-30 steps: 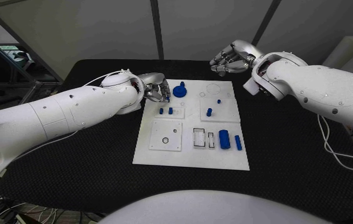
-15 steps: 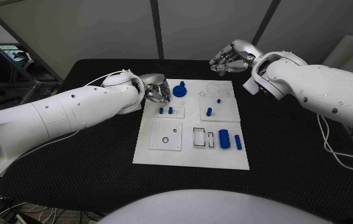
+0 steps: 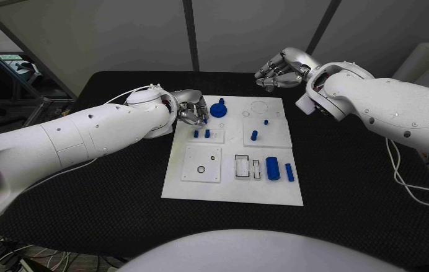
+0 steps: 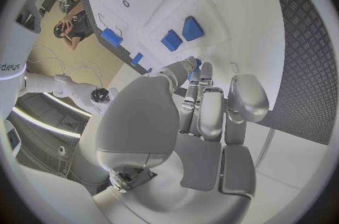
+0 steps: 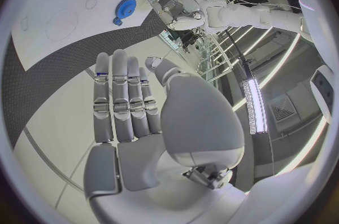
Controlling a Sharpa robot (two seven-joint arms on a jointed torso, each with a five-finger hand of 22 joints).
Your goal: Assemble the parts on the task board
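You've got the black table (image 3: 107, 191) under both hands, its diamond-textured surface running out past the left hand (image 3: 190, 108). Grey wall panels (image 3: 250, 24) with dark seams stand beyond the right hand (image 3: 279, 74).

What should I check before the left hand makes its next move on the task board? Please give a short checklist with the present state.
1. Left hand holds nothing: cannot tell; its fingers are curled at the board's far left corner.
2. Right hand is away from the task board: ok, it hangs beyond the far edge.
3. Blue gear is free of the left hand: cannot tell, the fingers are very near.
4. Two small blue pegs stand upright: ok.
5. Large blue cylinder lies untouched on the board: ok.
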